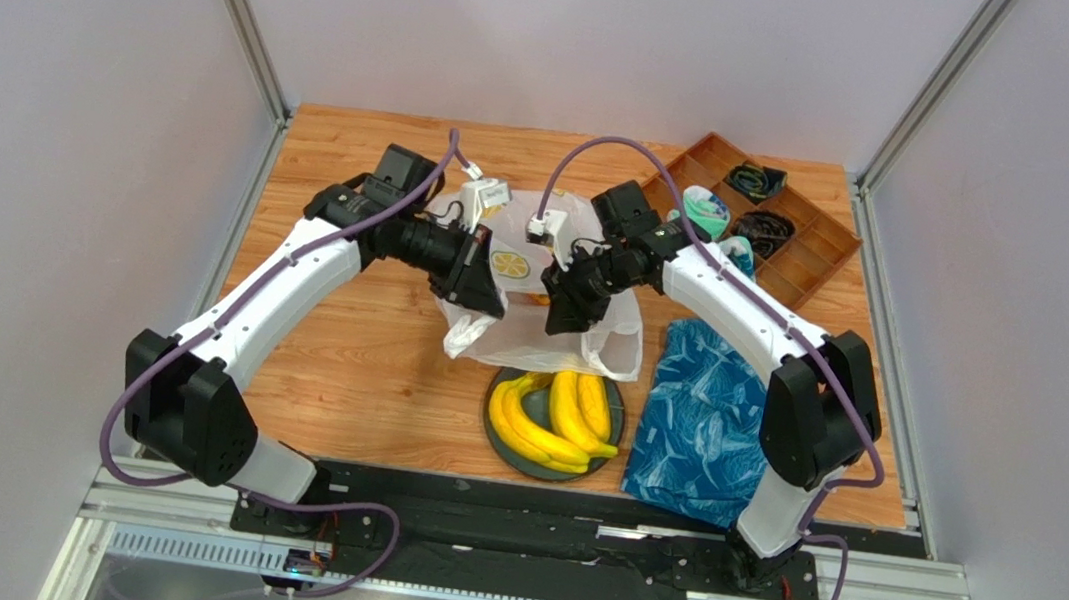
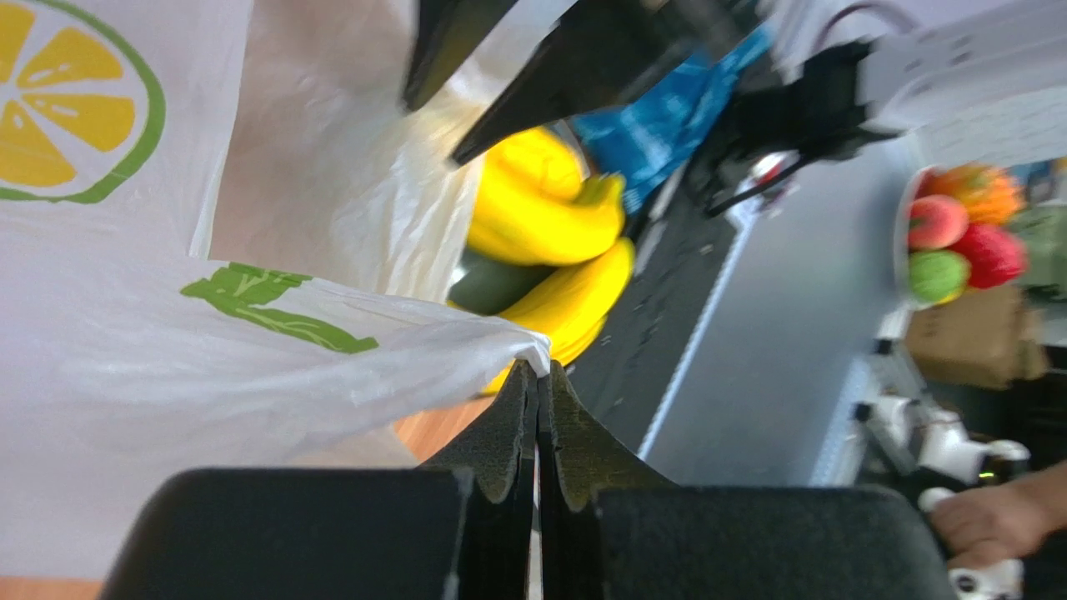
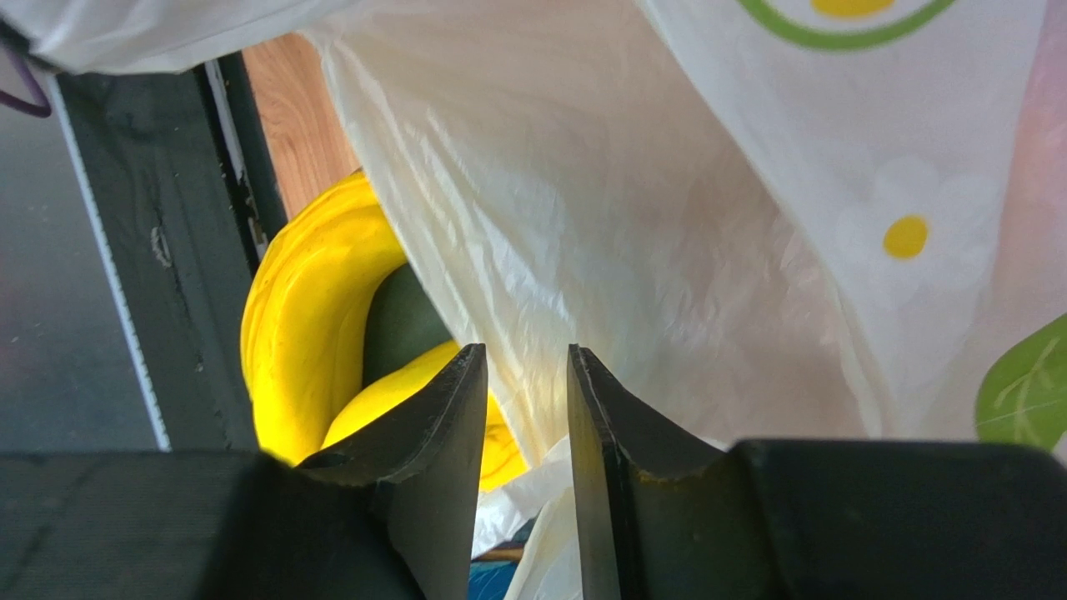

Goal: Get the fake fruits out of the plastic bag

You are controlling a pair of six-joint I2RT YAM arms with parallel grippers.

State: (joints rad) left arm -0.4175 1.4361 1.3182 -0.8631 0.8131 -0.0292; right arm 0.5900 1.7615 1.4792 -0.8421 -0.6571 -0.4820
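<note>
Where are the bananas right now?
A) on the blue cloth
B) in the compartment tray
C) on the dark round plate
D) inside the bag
C: the top view shows the bananas lying on the dark plate, just near-side of the plastic bag.

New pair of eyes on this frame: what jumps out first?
The white plastic bag hangs lifted above the table, held open by one edge in the left gripper, with the right gripper at its other side. Close by, bright yellow bananas lie on a dark plate at the near edge, beside a blue patterned cloth to the right.
</note>
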